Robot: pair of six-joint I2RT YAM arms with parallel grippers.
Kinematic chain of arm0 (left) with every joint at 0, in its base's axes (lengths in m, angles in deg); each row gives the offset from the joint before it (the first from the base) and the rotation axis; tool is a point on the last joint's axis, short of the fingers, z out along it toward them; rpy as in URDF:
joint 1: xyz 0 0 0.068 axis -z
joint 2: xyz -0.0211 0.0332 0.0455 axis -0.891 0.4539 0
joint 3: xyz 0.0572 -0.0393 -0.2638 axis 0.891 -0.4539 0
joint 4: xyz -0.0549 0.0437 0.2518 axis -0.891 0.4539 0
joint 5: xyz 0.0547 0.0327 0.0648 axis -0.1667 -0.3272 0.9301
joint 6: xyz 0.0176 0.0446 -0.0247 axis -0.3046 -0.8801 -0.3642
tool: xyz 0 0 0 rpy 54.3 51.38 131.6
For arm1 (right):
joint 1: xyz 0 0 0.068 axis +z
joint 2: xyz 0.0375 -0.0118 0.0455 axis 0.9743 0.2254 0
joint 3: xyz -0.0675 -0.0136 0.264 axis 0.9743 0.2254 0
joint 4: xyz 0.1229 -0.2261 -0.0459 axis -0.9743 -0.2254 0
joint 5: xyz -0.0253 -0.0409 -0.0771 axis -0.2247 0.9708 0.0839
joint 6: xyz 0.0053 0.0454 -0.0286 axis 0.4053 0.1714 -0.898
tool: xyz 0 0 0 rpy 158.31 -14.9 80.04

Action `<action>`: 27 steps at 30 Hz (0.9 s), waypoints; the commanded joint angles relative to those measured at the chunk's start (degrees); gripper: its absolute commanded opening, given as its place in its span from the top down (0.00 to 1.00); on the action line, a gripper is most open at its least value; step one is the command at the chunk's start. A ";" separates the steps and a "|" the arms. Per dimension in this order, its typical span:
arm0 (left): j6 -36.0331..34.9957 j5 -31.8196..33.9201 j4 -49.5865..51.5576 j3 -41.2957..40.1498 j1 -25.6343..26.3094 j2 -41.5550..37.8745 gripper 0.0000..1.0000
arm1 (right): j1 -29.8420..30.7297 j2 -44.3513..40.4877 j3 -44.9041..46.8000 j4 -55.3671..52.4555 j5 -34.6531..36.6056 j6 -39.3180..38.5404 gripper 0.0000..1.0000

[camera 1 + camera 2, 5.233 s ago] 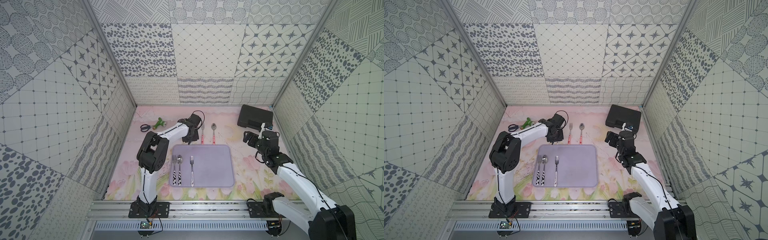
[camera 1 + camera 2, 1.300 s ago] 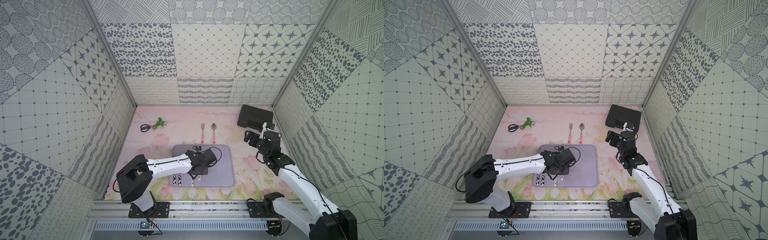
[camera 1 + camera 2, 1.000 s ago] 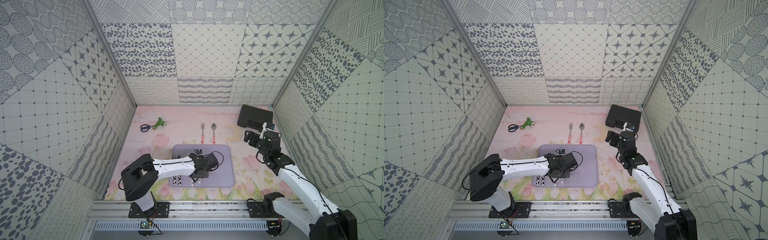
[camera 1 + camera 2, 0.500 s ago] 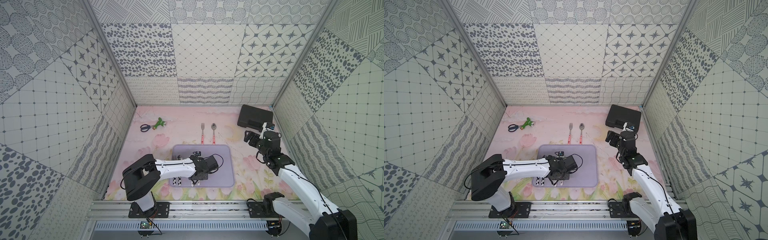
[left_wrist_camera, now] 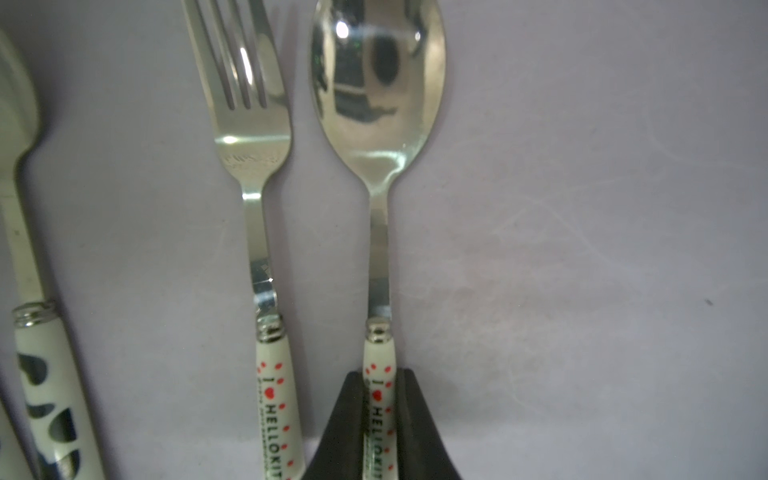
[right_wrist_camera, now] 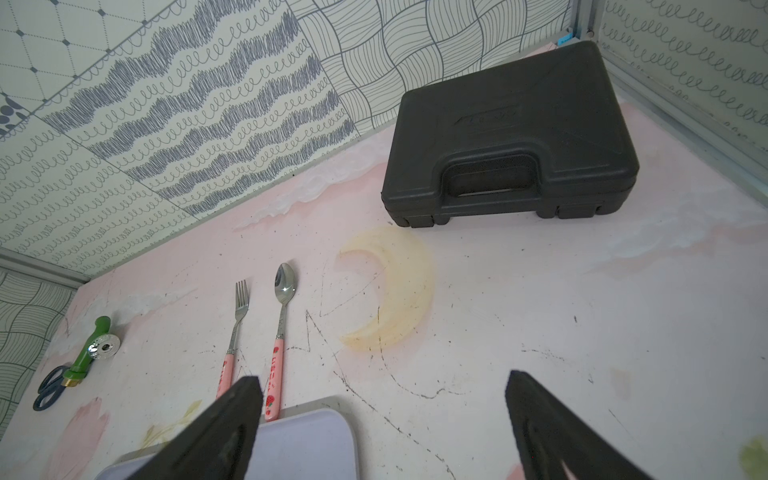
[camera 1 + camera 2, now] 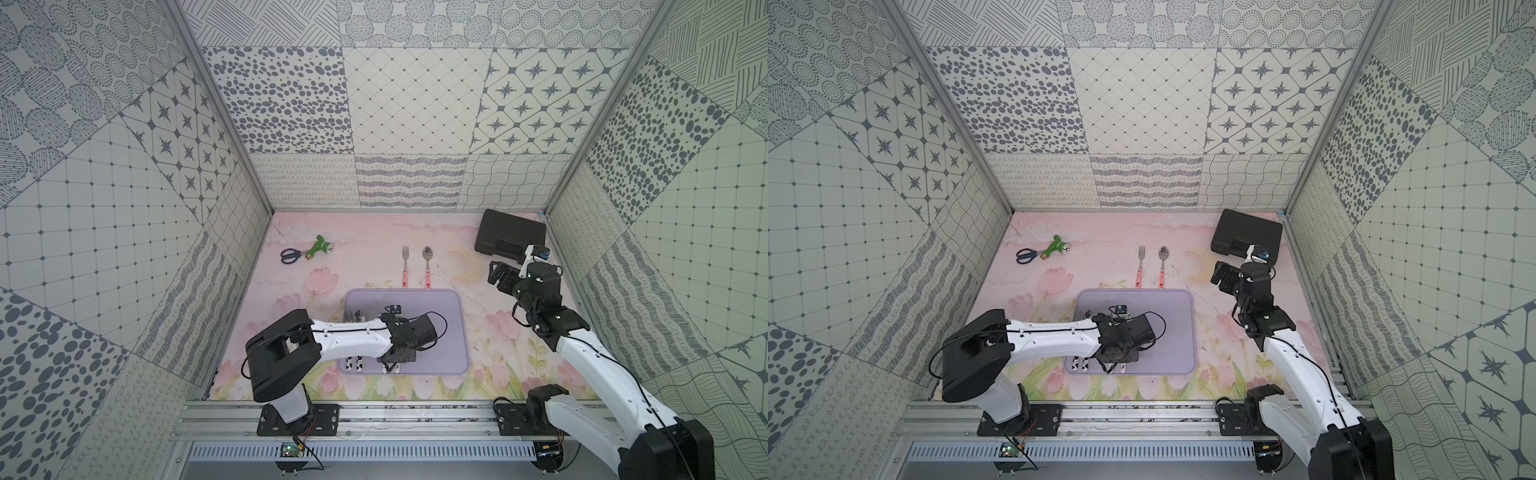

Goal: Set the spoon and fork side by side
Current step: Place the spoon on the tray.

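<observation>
Left gripper (image 5: 380, 399) was found clamped on the handle of the Hello Kitty spoon (image 5: 379, 249) at the front edge of the lavender tray (image 7: 451, 332) | spoon was laid front-to-back, parallel to, just beside the Hello Kitty fork (image 5: 258, 249), untouching | right gripper (image 6: 382, 376) was found wide open, empty, well apart.

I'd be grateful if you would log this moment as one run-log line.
left gripper: shut on spoon | fork: on purple tray, parallel beside spoon | right gripper: open, holding nothing
</observation>
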 commanded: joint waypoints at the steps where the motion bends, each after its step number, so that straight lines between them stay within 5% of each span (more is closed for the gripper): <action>1: 1.35 1.48 2.66 -0.20 0.72 0.04 0.90 | 0.34 -0.38 0.48 1.14 0.41 -0.29 0.03; 18: 0.83 2.46 4.77 1.42 0.70 1.00 0.86 | 0.34 -0.07 0.40 1.14 0.24 -0.21 0.03; 27: 0.21 2.01 4.12 1.88 0.67 0.58 0.75 | 0.34 -0.11 0.39 1.14 0.33 -0.22 0.03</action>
